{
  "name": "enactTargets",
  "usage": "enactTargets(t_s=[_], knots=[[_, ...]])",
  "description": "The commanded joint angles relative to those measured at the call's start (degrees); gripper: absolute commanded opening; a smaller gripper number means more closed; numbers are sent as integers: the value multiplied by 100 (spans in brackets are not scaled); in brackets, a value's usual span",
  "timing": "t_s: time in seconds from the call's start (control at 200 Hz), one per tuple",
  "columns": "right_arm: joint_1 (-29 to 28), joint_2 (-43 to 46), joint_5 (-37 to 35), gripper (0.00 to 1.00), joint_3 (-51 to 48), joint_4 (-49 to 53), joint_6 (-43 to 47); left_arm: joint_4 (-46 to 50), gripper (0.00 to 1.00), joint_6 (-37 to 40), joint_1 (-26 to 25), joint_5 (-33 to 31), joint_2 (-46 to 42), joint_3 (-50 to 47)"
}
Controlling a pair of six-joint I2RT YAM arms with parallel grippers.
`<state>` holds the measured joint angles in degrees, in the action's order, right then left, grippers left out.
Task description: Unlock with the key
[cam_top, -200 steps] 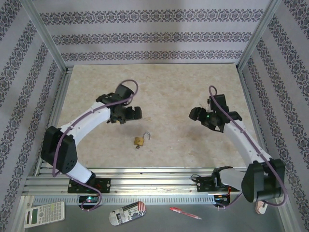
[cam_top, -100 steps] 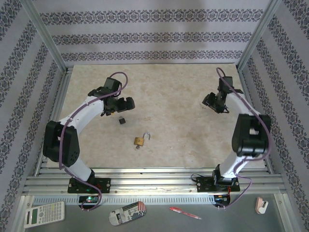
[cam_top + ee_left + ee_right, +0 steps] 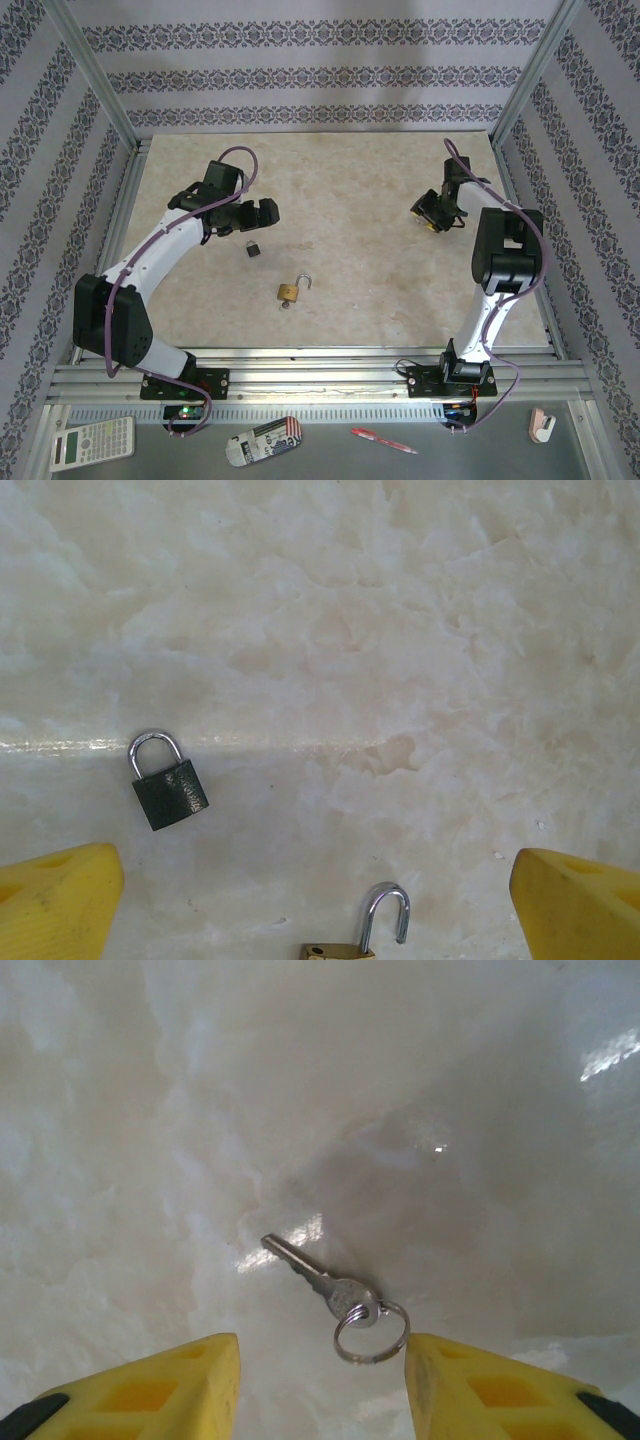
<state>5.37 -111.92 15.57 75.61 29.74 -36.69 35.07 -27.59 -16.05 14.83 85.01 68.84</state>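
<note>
Right wrist view: our right claw (image 3: 325, 1385) hangs less than half open over the key (image 3: 322, 1285), loose on the desk (image 3: 150, 1110) at lower centre; we have yet to grasp it. Left claw (image 3: 320, 890) gapes wide; the brass padlock (image 3: 292, 291) shows an open shackle.

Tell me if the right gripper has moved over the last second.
Yes. The right gripper has moved toward the far edge of the table, farther from the brass padlock, which stayed put.

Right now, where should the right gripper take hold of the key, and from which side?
The key lies flat on the table, so probably come straight down and pinch its round head beside the ring, leaving the blade free.
</note>
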Motion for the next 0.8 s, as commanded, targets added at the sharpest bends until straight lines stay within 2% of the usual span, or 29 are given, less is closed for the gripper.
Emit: enactTargets(t_s=[0.0,0.265,0.425,0.794], knots=[[-44,-174,47,46,32,-68,-222,-52,99,193,-22,69,-2,92],[-44,-366,7,41,58,-108,-260,-88,98,220,-23,123,35,73],[-44,-410,-124,34,68,-51,-225,-95,98,270,-20,82,-26,16],[-62,-587,-202,3,305,97,-146,-204,96,332,-29,293,-31,-76]])
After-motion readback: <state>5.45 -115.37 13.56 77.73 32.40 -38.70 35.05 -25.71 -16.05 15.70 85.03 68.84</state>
